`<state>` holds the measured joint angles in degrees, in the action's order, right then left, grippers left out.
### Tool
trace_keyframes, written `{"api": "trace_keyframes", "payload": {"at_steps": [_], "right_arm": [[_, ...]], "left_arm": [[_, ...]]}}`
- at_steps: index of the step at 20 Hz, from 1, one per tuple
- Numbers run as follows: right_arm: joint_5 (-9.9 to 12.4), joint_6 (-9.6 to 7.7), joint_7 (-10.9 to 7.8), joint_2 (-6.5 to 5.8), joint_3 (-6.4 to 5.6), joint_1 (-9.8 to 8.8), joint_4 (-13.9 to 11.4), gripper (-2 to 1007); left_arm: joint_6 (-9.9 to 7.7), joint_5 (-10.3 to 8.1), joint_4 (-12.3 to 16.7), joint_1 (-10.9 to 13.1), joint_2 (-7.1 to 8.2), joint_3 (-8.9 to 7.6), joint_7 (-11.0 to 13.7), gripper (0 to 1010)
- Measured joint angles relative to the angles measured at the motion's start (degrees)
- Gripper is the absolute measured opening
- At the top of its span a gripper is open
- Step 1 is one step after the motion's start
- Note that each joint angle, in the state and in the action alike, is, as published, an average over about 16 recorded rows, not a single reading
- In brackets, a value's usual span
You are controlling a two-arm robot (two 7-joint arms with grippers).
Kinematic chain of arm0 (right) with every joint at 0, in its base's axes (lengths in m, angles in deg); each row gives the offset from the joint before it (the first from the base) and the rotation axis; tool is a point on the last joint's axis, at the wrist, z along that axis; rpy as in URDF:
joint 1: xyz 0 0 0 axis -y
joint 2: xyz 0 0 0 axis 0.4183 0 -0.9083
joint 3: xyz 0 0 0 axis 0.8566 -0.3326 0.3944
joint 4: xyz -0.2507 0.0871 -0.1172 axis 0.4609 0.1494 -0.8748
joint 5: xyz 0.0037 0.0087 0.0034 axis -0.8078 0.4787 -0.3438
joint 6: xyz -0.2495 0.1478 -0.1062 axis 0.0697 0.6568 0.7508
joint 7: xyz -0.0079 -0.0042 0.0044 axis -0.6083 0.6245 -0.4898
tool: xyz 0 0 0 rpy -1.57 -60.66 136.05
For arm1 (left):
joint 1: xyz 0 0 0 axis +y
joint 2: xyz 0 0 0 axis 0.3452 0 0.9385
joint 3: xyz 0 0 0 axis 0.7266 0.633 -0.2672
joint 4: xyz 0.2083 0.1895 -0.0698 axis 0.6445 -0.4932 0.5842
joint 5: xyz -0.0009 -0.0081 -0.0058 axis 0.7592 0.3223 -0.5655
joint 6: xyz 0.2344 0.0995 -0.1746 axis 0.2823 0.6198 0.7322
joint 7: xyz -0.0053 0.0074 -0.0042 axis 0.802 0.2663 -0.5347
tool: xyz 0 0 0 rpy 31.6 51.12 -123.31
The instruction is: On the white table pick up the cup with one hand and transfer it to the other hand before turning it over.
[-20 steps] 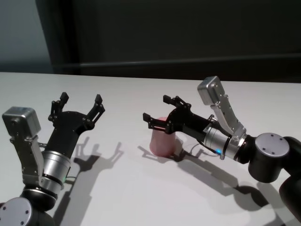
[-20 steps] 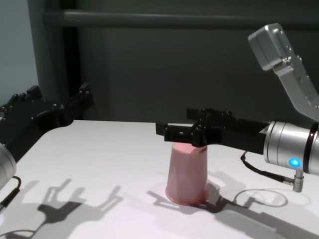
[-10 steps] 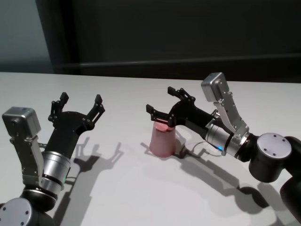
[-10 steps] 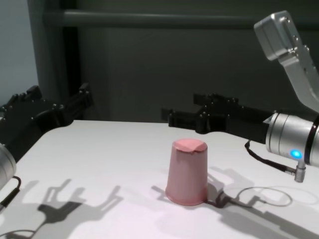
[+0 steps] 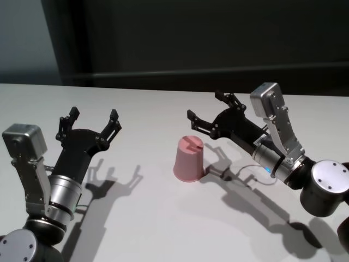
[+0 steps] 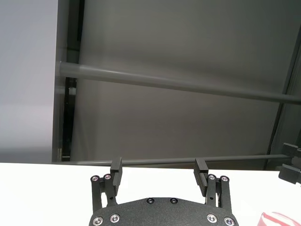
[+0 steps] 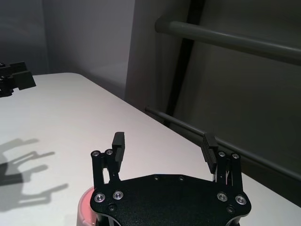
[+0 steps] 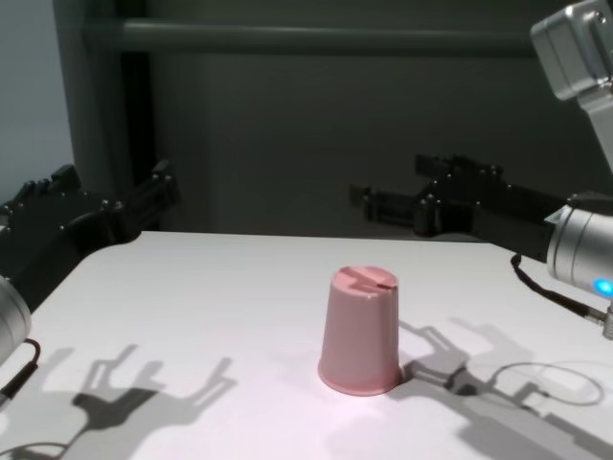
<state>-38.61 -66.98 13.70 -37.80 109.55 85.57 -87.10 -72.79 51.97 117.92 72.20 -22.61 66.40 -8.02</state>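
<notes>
Head view: the small pink plastic cup (image 5: 189, 158) stands mouth-down on the matte white table (image 5: 163, 218), narrow base up, apparently already turned over. The black pronged right gripper (image 5: 214, 110) hangs just beyond it, jaws spread wide and empty; the left gripper (image 5: 91, 119) sits well apart, equally wide and empty. The job looks finished, so clearing away seems all that is left.

Chest view: the cup's smooth tapered wall shows fully, touched by neither gripper.

Wrist views: each gripper's screw-studded black prongs stand apart, nothing between them.
</notes>
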Motion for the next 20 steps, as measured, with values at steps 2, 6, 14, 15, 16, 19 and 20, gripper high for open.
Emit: {"api": "trace_keyframes", "payload": {"at_steps": [2,6,14,15,16,19,20], "right_arm": [[-0.83,0.39,1.67,-0.24,-0.81,-1.13,-1.01,1002],[-2.43,1.01,5.08,-0.55,-2.41,-3.52,-2.91,1002],[-5.47,1.08,11.27,-0.18,-4.97,-7.76,-5.96,1002],[-5.86,1.03,11.97,-0.05,-5.21,-8.22,-6.30,1002],[-6.27,0.96,12.65,0.09,-5.43,-8.67,-6.63,1002],[-7.54,0.78,14.53,0.55,-5.95,-9.87,-7.46,1002],[-7.99,0.72,15.13,0.72,-6.09,-10.25,-7.71,1002]], "left_arm": [[0.00,0.00,0.00,0.00,0.00,0.00,0.00,1003],[0.00,0.00,0.00,0.00,0.00,0.00,0.00,1003],[0.00,0.00,0.00,0.00,0.00,0.00,0.00,1003],[0.00,0.00,0.00,0.00,0.00,0.00,0.00,1003],[0.00,0.00,0.00,0.00,0.00,0.00,0.00,1003],[0.00,0.00,0.00,0.00,0.00,0.00,0.00,1003],[0.00,0.00,0.00,0.00,0.00,0.00,0.00,1003]]}}
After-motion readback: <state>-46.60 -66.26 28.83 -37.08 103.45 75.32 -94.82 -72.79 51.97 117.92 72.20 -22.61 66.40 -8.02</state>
